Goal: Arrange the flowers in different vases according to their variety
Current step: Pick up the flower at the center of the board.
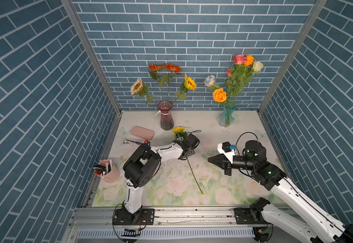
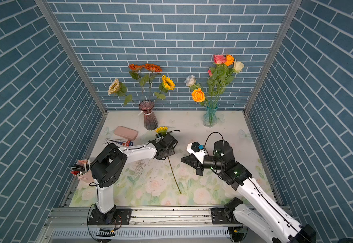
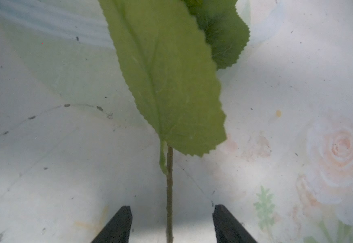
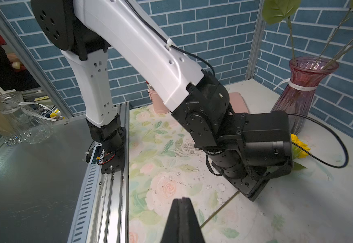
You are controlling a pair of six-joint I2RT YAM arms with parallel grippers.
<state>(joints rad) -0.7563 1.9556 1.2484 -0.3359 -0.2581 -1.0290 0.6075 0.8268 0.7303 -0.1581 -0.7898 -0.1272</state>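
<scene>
One marking reads clearly: "DM-J4310-2EC", in white letters on the black round motor housing (image 4: pixel 224 157) of the left arm (image 4: pixel 139 52), in the right wrist view. The printed card (image 1: pixel 134 142) on the table carries lines of print — too small to read. The white tie (image 4: pixel 302 87) on the plum vase (image 4: pixel 295 109) bears faint print — illegible.
</scene>
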